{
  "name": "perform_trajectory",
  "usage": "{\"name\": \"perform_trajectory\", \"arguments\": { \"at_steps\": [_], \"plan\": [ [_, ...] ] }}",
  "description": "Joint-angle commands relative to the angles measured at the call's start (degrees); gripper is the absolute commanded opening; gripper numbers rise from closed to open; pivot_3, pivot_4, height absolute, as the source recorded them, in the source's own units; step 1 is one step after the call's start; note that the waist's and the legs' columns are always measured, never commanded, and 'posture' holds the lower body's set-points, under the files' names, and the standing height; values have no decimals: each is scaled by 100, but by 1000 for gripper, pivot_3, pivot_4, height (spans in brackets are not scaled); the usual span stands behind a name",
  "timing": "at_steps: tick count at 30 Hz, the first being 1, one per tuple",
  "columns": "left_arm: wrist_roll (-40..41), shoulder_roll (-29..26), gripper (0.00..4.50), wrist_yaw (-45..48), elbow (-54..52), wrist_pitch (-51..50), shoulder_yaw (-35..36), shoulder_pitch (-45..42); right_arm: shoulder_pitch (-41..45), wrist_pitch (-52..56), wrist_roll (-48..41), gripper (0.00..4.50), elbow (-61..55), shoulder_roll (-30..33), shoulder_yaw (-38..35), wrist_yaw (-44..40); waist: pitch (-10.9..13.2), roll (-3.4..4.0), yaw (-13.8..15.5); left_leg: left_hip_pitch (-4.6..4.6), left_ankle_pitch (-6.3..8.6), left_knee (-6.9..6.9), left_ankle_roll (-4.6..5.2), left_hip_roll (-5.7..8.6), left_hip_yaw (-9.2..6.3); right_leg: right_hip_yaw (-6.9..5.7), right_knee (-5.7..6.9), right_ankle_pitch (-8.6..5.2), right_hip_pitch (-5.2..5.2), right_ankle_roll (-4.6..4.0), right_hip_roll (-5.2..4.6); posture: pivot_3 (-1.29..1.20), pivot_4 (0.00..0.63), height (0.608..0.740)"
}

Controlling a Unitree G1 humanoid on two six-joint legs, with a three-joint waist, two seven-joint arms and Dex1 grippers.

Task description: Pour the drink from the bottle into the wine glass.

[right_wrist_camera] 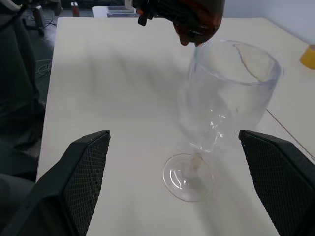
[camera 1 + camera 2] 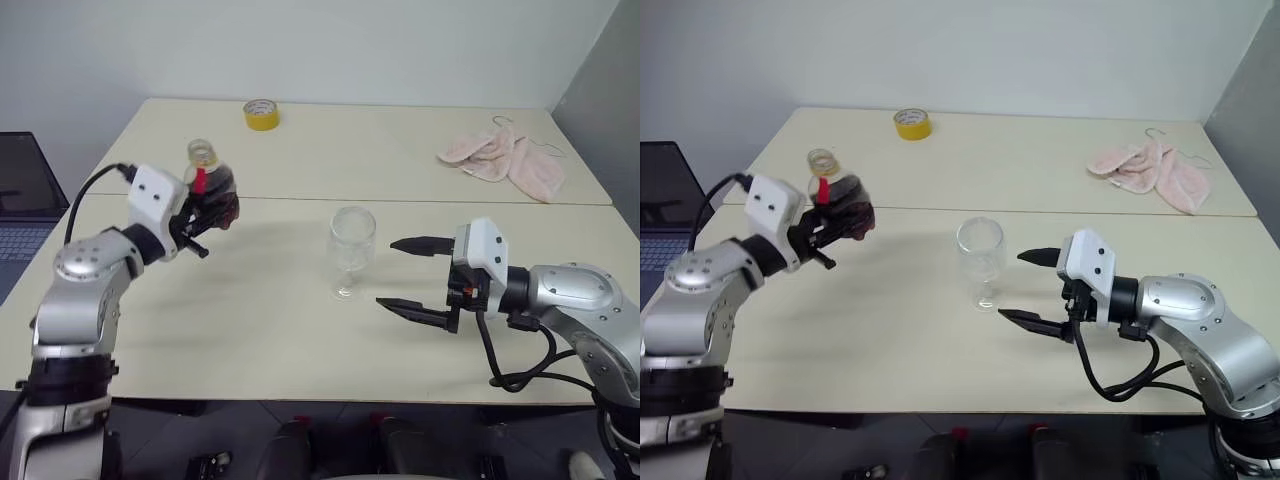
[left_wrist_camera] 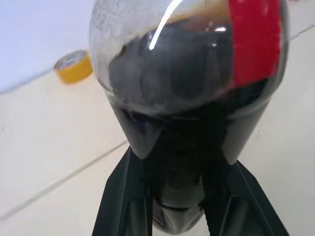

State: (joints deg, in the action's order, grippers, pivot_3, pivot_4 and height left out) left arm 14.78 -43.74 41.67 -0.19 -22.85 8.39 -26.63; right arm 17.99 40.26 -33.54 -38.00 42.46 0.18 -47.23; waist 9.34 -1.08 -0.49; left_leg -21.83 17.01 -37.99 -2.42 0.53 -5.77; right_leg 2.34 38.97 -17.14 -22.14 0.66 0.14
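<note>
Two pale cream tables stand pushed together against a plain white wall, their seam running across the scene just behind the wine glass. The glass, clear and empty, stands upright on its round foot on the near table, roughly midway between the two arms. The left gripper is raised clear of the tabletop and pinches the bottle by its dark lower body, fingers closed tight on it; the bottle sits nearly upright, its mouth uppermost and uncapped, the red label band just below the neck. The drink (a dark brown liquid) fills the lower bowl of the bottle. The bottle is held well to the left of the glass and apart from it. The right gripper hovers just beside the glass on its right, fingers spread wide and empty, pointing towards the stem without touching it. On the far table lie a roll of yellow tape and a crumpled pink cloth.
</note>
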Motion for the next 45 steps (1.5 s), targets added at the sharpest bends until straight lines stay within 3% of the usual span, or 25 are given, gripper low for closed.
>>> {"name": "perform_trajectory", "arguments": {
  "at_steps": [1, 7, 17, 25, 34, 45],
  "plan": [
    [-222, -169, 900, 344, 101, 418, -266, -371, 8, 138, -275, 4500, -182, -7, -260, 168, 0, 0, 1, -1, 0, 0, 0, 1, 1, 0, 0, 0, -2, 0, 0, 0, 150, 740],
    [-669, -179, 900, 930, 688, 1085, -908, -1073, -43, 291, -341, 4500, -249, 11, -220, 352, 1, -1, -3, -5, 1, 0, 3, 1, 2, 0, 1, 0, -5, 0, 2, 0, 150, 740],
    [-1260, 13, 899, 1229, 1436, 2377, -1377, -1847, 41, 548, -688, 4500, -331, -157, -279, 744, 1, -1, -14, -7, 1, -3, 4, 1, 3, 1, 2, 0, -6, 0, 2, 0, 150, 740],
    [-1414, 359, 899, 1358, 1461, 2669, -1643, -2112, 244, 810, -813, 4500, -359, -324, -174, 1173, 1, -1, -44, -8, 1, -6, 5, 2, 2, 1, 4, 0, -6, 0, 2, 0, 150, 740],
    [-1829, 646, 899, 1302, 1899, 3462, -1902, -2399, 334, 742, -564, 4500, -401, -116, -41, 1160, 1, -1, -87, -9, 0, -7, 6, 3, 0, -2, 5, 0, -5, 0, 2, 0, 150, 740],
    [-2246, 882, 899, 1168, 2899, 4641, -2046, -2903, 393, 857, -861, 4500, -460, 223, -557, 1141, 1, -1, -106, -9, 0, -8, 8, 6, 3, -2, 6, 0, -6, 1, 1, 0, 150, 740]
  ]
}}
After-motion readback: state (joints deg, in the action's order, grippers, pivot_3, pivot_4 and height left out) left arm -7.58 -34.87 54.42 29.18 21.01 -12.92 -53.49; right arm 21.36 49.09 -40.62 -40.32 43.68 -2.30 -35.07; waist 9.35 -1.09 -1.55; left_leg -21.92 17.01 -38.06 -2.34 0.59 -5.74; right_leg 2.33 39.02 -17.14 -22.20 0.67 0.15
